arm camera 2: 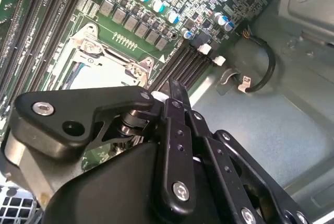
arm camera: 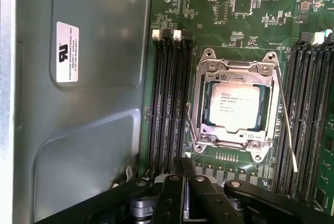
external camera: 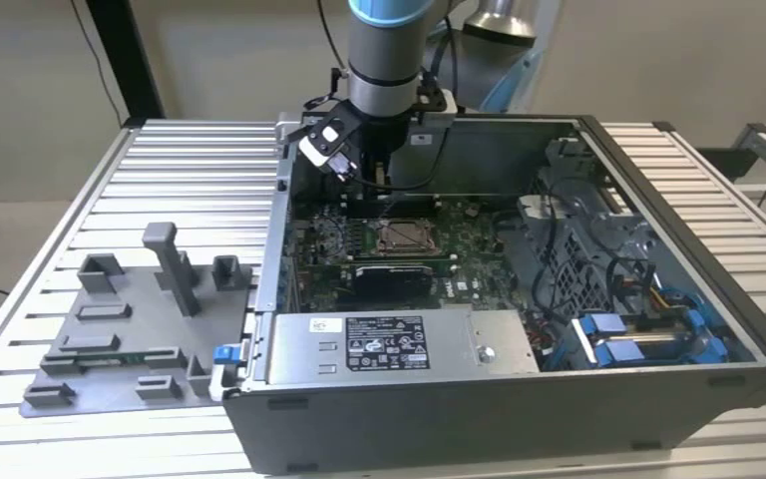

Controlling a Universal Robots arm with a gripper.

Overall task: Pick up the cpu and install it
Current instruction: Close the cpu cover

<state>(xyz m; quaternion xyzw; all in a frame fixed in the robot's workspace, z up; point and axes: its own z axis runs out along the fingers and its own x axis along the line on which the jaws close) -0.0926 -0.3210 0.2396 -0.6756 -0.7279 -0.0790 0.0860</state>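
Note:
The cpu (arm camera: pixel 234 108), a pale silvery square chip, lies flat inside the metal-framed socket (arm camera: pixel 209 67) on the green motherboard. In the exterior view the cpu (external camera: pixel 403 237) sits mid-board inside the open computer case (external camera: pixel 517 399). My gripper (external camera: pixel 372 182) hangs just inside the case's far wall, above and behind the socket. In both wrist views the black fingers (arm camera: pixel 183 167) meet at their tips with nothing between them, a short way off the socket's edge. The gripper (arm camera 2: pixel 175 91) is over the memory slots (arm camera 2: pixel 182 65) beside the socket.
Memory slots (arm camera: pixel 167 104) flank the socket on both sides. A thin metal lever (arm camera: pixel 284 114) runs along the socket. A power supply (external camera: pixel 397 344) and blue-clipped drive bays (external camera: pixel 622 334) fill the case's near side. Grey fixture blocks (external camera: pixel 131 319) stand on the slatted table (external camera: pixel 184 160) at the exterior view's left.

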